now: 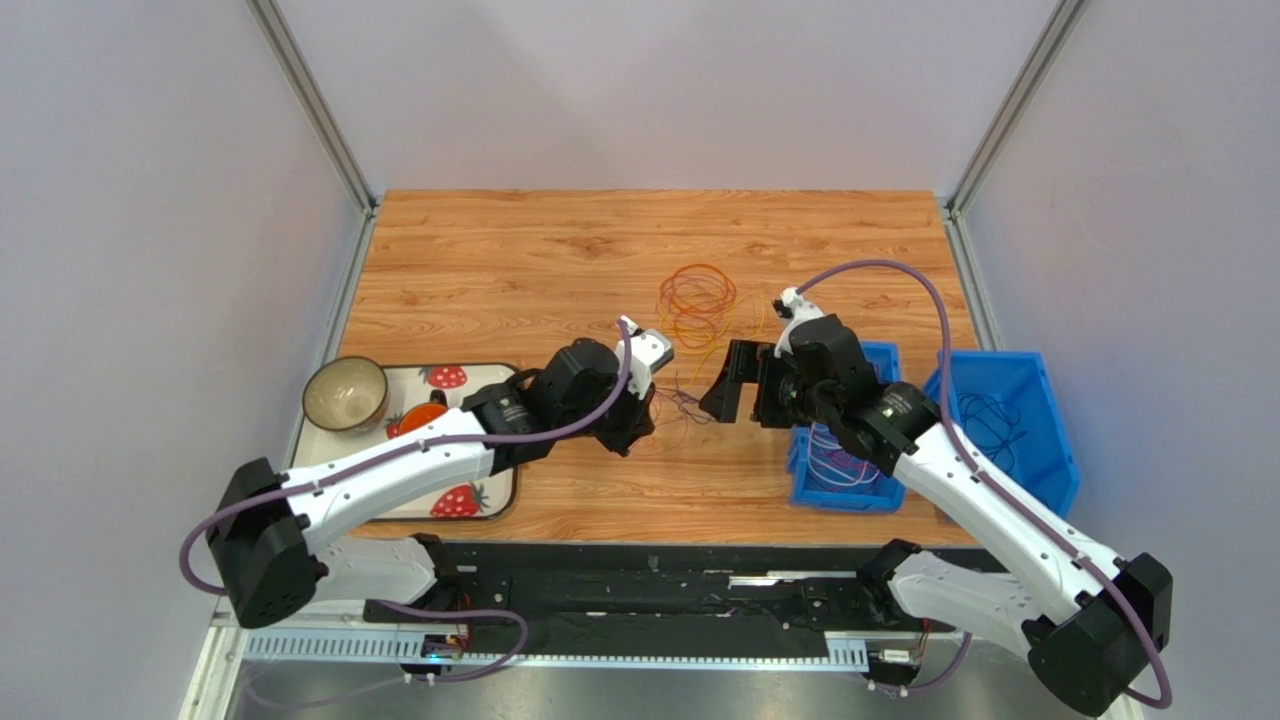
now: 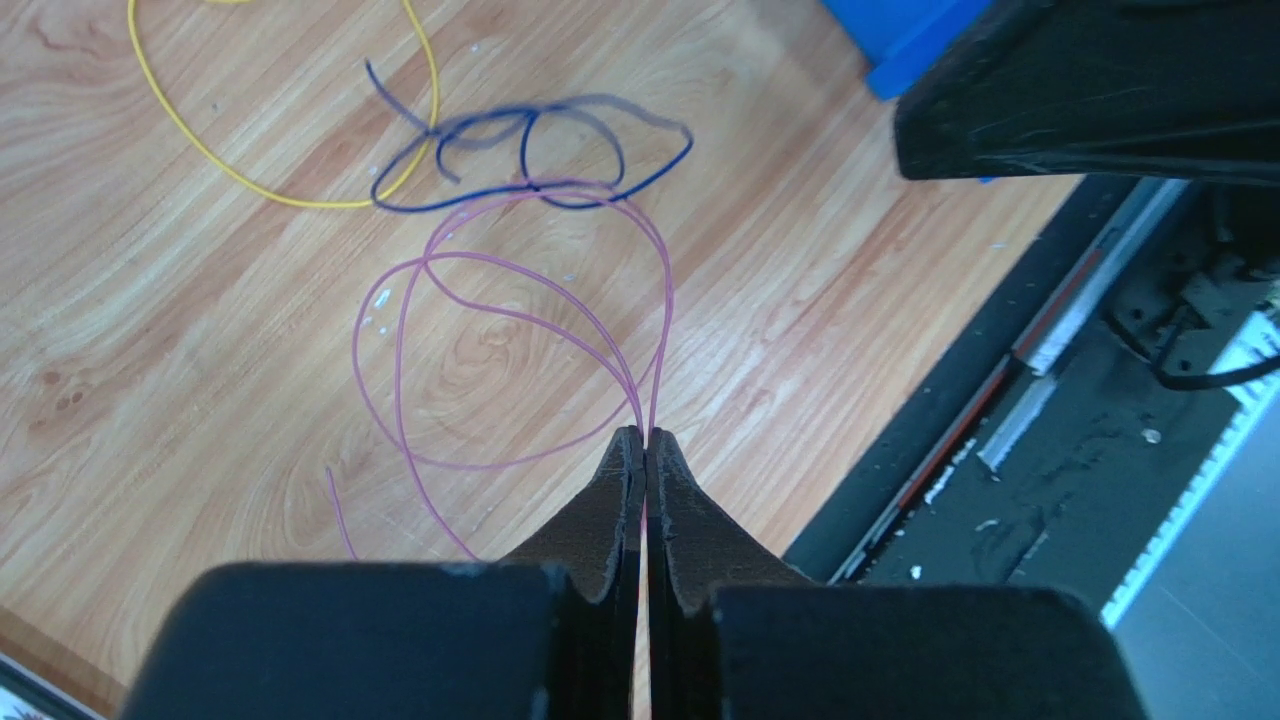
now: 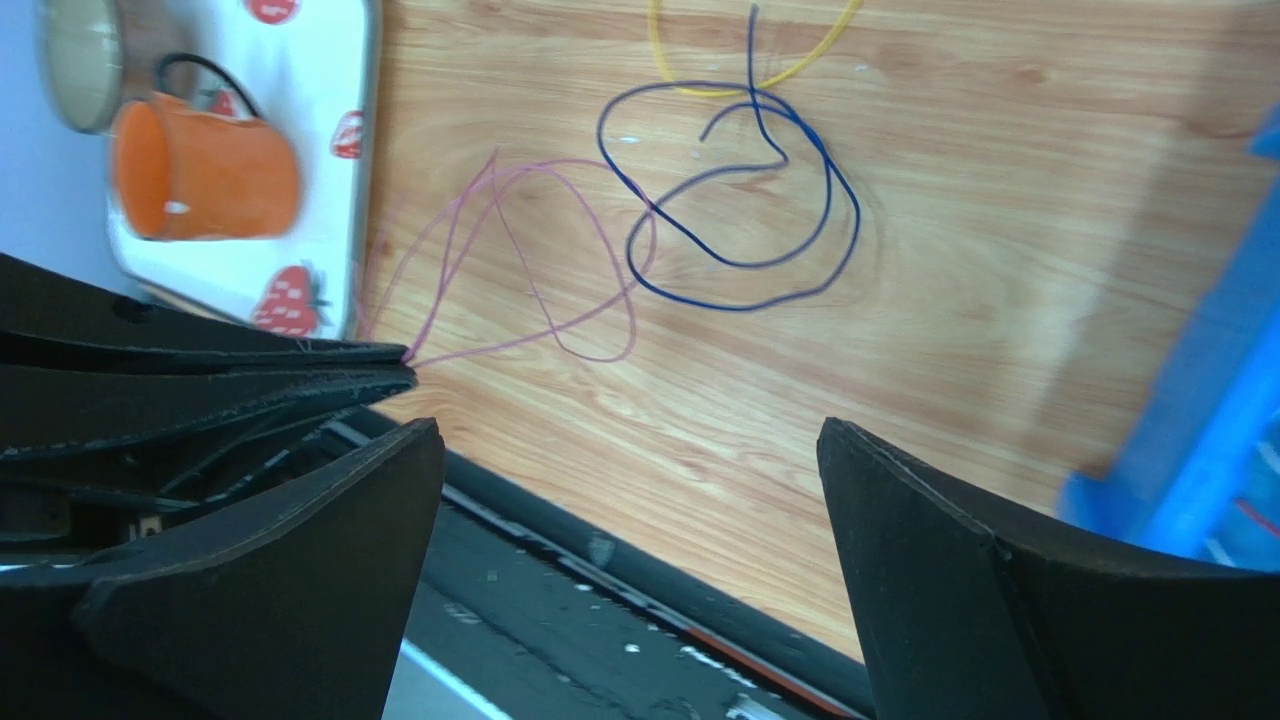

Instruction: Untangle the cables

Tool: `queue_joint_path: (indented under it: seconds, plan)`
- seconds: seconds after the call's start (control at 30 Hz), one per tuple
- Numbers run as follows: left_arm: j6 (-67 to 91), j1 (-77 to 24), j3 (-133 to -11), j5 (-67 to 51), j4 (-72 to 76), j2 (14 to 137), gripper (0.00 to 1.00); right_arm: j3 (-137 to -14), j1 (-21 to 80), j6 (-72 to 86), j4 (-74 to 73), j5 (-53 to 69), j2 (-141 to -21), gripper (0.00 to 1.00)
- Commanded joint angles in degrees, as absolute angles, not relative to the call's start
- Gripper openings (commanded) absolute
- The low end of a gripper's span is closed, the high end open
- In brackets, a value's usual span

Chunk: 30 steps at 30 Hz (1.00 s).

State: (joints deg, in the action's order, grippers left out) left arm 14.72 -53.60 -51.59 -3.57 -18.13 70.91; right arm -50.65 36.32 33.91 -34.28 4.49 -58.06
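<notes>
Your left claw (image 2: 646, 437) is pinched tight on the pink-purple cable (image 2: 663, 333); two strands run right into the fingertips. The rest of that cable fans out in loose loops on the desk (image 1: 511, 270) just ahead of the claw. Beyond it lies the dark blue cable (image 2: 496, 200), curled in a small knot-like bunch, and its near edge crosses the top of the pink loop. The yellow cable (image 2: 301, 201) curves past just behind, crossing the blue one at one end.

Your right claw (image 3: 627, 435) is spread wide with nothing in it. It hangs well above the desk front and faces the left claw, with the pink and blue cables between them.

Orange and red loops (image 1: 699, 293) sit in a heap farther back, mid-desk, apart from both claws. Two blue bins (image 1: 1052, 450) stand at the right, with thin wires inside. On the left is a strawberry tray (image 1: 458, 503) carrying a bowl (image 1: 346, 393) and an orange mug (image 3: 203, 168).
</notes>
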Motion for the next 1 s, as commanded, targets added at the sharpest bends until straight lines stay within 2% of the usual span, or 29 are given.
queue_joint_path:
  seconds: [0.0, 0.27, 0.43, 0.7, 0.97]
  plan:
    - [15.2, -53.8, -49.8, -7.0, -17.5, 64.4, 0.00, -48.5, 36.6, 41.9, -26.1, 11.1, -54.8, 0.99]
    - [15.1, -53.8, -48.7, -6.4, -18.2, 57.5, 0.00, -46.9, 36.7, 50.1, -17.5, 19.4, -56.7, 0.99]
    - [15.3, -53.7, -48.1, -4.9, -17.2, 57.7, 0.00, -45.5, 36.7, 51.9, -14.6, 21.5, -57.8, 0.99]
    - [13.9, -53.7, -51.1, -2.1, -16.9, 57.9, 0.00, -41.9, 36.7, 50.8, -14.2, 19.9, -57.2, 0.99]
    - [10.0, -53.3, -57.7, -1.4, -22.3, 58.1, 0.00, -34.5, 36.8, 39.0, -16.4, 13.3, -51.9, 0.98]
